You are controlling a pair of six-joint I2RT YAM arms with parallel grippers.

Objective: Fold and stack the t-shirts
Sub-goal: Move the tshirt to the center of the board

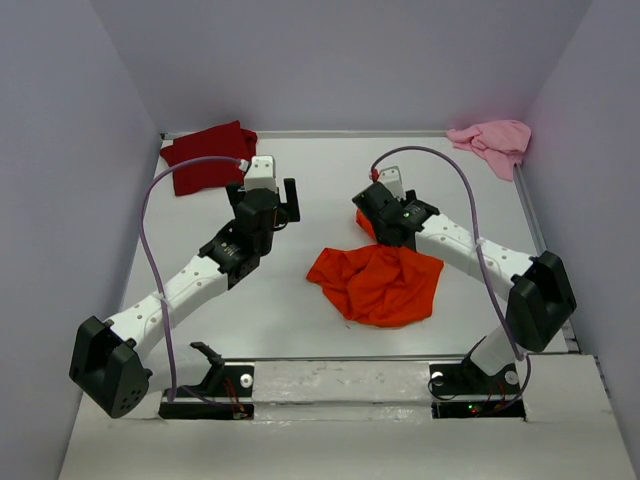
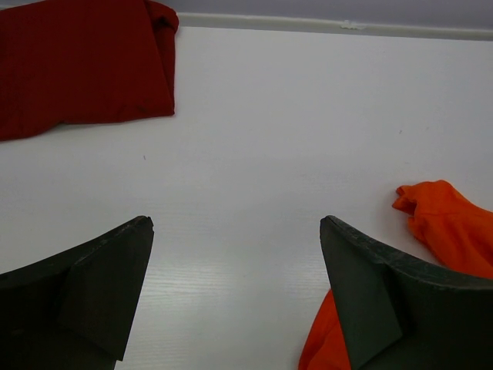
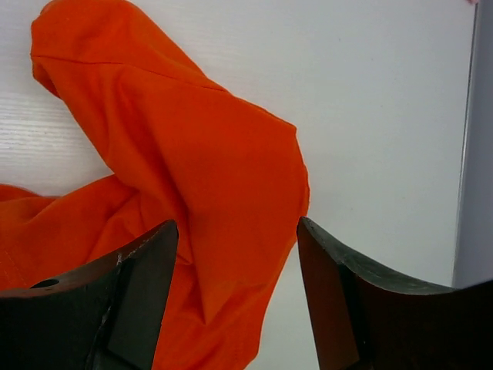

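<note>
- Well, the orange t-shirt (image 1: 380,285) lies crumpled on the bench (image 1: 290,320); the dark red t-shirt (image 1: 205,157) is well behind it to the left, the pink t-shirt (image 1: 492,142) well behind it to the right.
- My right tool (image 3: 236,227) is open over its far edge, cloth below the jaws, not pinched.
- My left tool (image 2: 236,231), left of it, is wide open and empty.
- I judge the cloth light and floppy; I would take a hem corner, not the bunch.
</note>
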